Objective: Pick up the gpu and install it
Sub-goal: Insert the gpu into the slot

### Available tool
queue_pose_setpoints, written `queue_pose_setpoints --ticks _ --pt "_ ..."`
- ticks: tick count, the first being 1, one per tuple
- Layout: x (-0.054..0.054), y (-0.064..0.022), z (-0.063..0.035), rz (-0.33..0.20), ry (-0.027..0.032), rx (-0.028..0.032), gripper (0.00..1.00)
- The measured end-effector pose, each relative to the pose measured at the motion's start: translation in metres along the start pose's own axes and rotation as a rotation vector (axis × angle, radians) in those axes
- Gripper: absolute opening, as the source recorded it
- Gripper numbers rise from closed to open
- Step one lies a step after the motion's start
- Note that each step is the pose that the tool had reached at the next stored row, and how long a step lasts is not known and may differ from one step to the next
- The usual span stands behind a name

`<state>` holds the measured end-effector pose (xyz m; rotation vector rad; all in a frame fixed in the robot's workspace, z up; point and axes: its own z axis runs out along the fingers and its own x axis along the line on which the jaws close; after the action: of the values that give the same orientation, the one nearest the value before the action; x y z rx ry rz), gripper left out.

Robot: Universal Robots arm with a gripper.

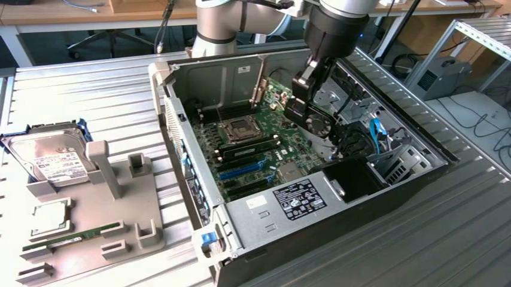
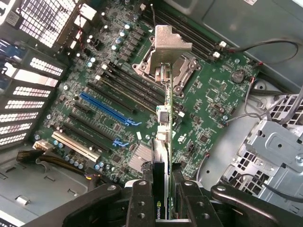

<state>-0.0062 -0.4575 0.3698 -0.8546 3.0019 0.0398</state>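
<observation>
your tool (image 2: pixel 163 203) clamped on the gpu (image 2: pixel 161 151), card held edge-on over the motherboard (image 2: pixel 109 71), inside the open computer case (image 1: pixel 264 209) on your desk (image 1: pixel 96 101)

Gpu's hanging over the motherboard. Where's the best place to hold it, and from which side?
By its top edge, from above, gripper pinching the two flat faces of the gpu: it stands edge-on, its bracket and lower edge free.

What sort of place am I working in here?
Probably a robotics lab or workshop: an open computer case on a ribbed metal bench, a grey parts fixture with a hard drive beside it, and desks behind.
</observation>
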Motion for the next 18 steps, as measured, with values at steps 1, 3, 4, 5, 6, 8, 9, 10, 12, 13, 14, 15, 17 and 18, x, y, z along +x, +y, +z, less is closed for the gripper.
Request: queue_pose_setpoints --ticks 1,3,4,5,6,8,9,10,12,13,14,15,17,18 --pt "0.0000 0.0000 0.0000 -0.003 0.0000 -0.0002 0.26" --pt "0.0000 0.0000 0.0000 -0.009 0.0001 -0.0003 0.26" --pt "0.0000 0.0000 0.0000 -0.013 0.0002 -0.0004 0.26" --pt "0.0000 0.0000 0.0000 -0.016 0.0003 -0.0004 0.26" --pt "0.0000 0.0000 0.0000 -0.019 0.0003 -0.0005 0.26" --pt "0.0000 0.0000 0.0000 -0.024 0.0004 -0.0007 0.26" --pt "0.0000 0.0000 0.0000 -0.027 0.0005 -0.0008 0.26" --pt "0.0000 0.0000 0.0000 -0.030 0.0005 -0.0009 0.26" --pt "0.0000 0.0000 0.0000 -0.035 0.0007 -0.0010 0.26" --pt "0.0000 0.0000 0.0000 -0.039 0.0007 -0.0011 0.26" --pt "0.0000 0.0000 0.0000 -0.042 0.0008 -0.0012 0.26" --pt "0.0000 0.0000 0.0000 -0.044 0.0008 -0.0012 0.26" --pt "0.0000 0.0000 0.0000 -0.050 0.0009 -0.0014 0.26" --pt "0.0000 0.0000 0.0000 -0.053 0.0010 -0.0015 0.26"
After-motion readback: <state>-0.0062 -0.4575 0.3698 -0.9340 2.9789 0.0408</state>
